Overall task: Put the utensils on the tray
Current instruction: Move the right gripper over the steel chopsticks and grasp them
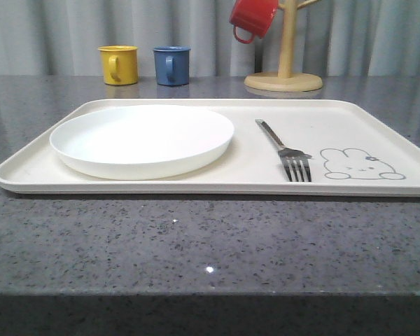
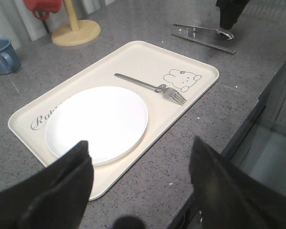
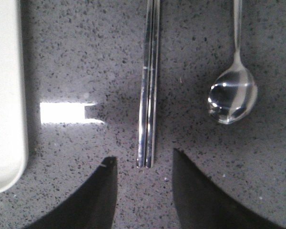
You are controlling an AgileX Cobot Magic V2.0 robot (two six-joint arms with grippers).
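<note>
Both grippers, left (image 2: pixel 138 183) and right (image 3: pixel 144 191), stood partly open, holding nothing; one fork (image 1: pixel 285 150), one plate (image 1: pixel 141 138) lay on the tray (image 1: pixel 378 119); two chopsticks (image 3: pixel 148 86), one spoon (image 3: pixel 232 95) beside its edge.

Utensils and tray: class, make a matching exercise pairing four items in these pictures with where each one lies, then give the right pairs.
Column one:
1. fork
2. white plate
3. chopsticks
4. red mug

Column two:
A. hanging on the wooden mug stand
B. on the grey counter off the tray, beside the spoon
C. on the tray, next to the rabbit drawing
D. on the tray's left part, seen from the front

Pairs: 1-C, 2-D, 3-B, 4-A
</note>
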